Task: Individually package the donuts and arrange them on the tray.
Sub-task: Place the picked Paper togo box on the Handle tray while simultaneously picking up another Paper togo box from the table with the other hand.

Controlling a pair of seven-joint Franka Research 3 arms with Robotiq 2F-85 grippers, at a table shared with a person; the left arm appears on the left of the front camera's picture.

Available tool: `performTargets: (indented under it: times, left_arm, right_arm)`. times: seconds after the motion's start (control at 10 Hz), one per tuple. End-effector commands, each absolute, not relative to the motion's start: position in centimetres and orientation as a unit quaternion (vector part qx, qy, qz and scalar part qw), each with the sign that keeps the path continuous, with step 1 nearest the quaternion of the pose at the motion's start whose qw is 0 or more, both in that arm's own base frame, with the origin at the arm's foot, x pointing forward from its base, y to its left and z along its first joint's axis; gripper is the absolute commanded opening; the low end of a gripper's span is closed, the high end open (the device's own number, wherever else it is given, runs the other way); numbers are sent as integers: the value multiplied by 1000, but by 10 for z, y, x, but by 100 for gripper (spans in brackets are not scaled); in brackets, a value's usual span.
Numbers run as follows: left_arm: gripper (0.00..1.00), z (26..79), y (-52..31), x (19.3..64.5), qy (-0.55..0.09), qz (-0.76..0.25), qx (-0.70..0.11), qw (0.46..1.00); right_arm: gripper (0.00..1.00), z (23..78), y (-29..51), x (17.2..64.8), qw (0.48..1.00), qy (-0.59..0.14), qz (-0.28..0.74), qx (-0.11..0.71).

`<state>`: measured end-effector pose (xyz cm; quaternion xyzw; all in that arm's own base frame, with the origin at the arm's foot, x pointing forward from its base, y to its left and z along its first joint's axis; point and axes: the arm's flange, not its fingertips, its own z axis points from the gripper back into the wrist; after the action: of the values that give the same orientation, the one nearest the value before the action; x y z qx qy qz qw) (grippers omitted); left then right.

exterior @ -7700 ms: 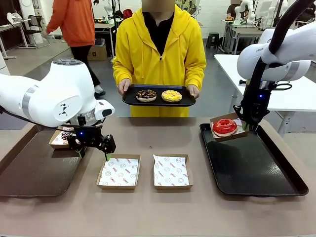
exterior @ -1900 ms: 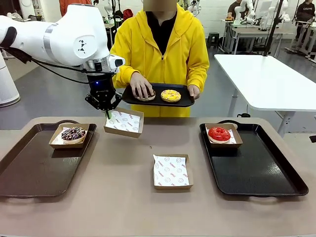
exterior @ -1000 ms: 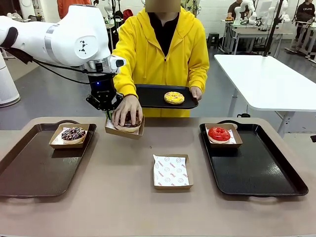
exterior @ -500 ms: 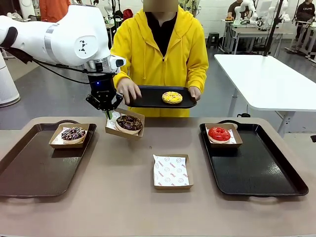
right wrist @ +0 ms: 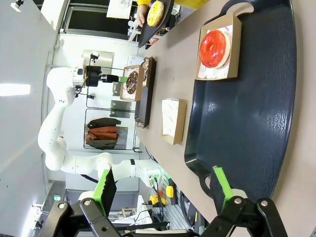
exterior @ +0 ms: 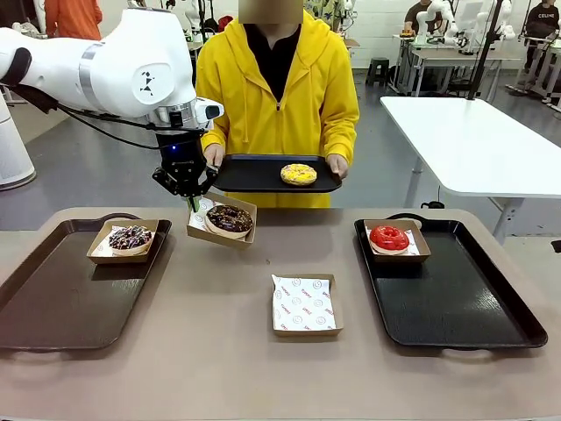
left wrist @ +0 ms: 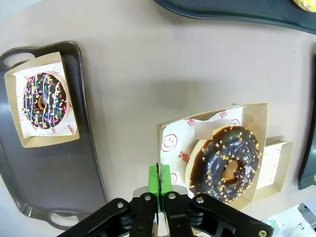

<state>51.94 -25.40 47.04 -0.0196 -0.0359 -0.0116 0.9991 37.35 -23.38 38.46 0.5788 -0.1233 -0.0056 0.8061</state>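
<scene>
Tan worktop (exterior: 263, 368), robot side near; person (exterior: 279, 96) in yellow hooded top standing at far edge; white table (exterior: 473, 140) behind, to the right.

1. Brown tray (exterior: 53, 307), left part of worktop. Left carton (exterior: 98, 253) in its far right corner, paper-lined, sitting flat, holding dark sprinkled donut (exterior: 131, 238).

2. Left end effector (exterior: 188, 203), clenched on rim of lifted carton (exterior: 223, 240); green pads pressed together on the cardboard edge, seen close in left wrist view (left wrist: 159, 180). Carton tilted, raised off the worktop, between brown tray and person. Printed liner inside; chocolate-glazed donut (exterior: 230, 218) with pale crumbs lying on the liner, whole ring within the walls.

3. Empty carton (exterior: 303, 304), middle of worktop, printed liner showing, apart from both trays.

4. Black tray (exterior: 456, 307), right part of worktop. Right carton (exterior: 422, 253) in its far left corner, holding glossy red donut (exterior: 389, 237).

5. Serving tray (exterior: 250, 174), dark, held about level beyond far edge of worktop, gripped at one end by a hand (exterior: 214, 155) and at the opposite end by the other hand (exterior: 337, 165); near end effector and lifted carton. Yellow sprinkled donut (exterior: 299, 174) lying bare on it, right of middle.

6. Right end effector (right wrist: 163, 185), released, green-padded fingers spread wide; handle end of black tray nearest it in right wrist view, red donut's carton at the tray's far end.
</scene>
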Motion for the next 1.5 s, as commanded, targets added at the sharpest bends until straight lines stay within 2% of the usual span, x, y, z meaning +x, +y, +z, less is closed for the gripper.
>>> performTargets:
  times: [0.0, 0.4, 0.7, 0.8, 1.0, 1.4]
  left_arm:
    - [0, 471, -252, 517, -39, -10, -20, 999]
    - [1, 470, -254, 519, -36, -12, -20, 999]
    - [1, 504, -201, 471, -30, -37, -1, 999]
    - [1, 510, -179, 456, -30, -45, 23, 998]
    - [1, 515, -135, 436, -28, -26, 14, 999]
    - [1, 505, -66, 412, -27, 15, -9, 999]
  right_arm:
    - [100, 387, -232, 370, 805, -125, -3, 579]
    - [100, 385, -234, 374, 806, -123, -6, 579]
    - [100, 434, -157, 395, 874, -80, 49, 477]
    - [100, 449, -130, 404, 887, -56, 59, 455]
    - [100, 472, -68, 423, 912, -35, 83, 400]
    - [100, 466, 42, 443, 942, -7, 121, 312]
